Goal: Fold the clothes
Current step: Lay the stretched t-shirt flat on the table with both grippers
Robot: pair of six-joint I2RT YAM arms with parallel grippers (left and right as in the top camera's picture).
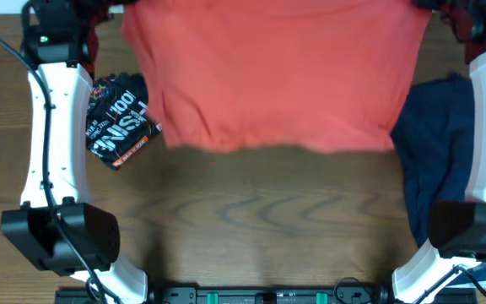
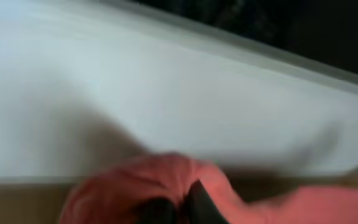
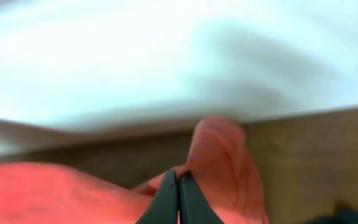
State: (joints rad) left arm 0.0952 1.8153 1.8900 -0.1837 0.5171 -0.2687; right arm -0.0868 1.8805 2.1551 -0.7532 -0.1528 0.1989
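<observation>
A coral-red shirt point(image 1: 277, 72) is stretched wide across the far half of the table, its lower hem hanging loose near mid-table. My left gripper point(image 2: 178, 205) is shut on a bunched corner of the red shirt point(image 2: 135, 186) at the far left. My right gripper point(image 3: 178, 193) is shut on the other corner of the shirt point(image 3: 222, 162) at the far right. In the overhead view both grippers are at the top edge, mostly out of view.
A black garment with white print point(image 1: 118, 120) lies folded at the left. A dark navy garment point(image 1: 437, 160) lies crumpled at the right. A white wall point(image 2: 166, 93) stands behind the wooden table point(image 1: 251, 219).
</observation>
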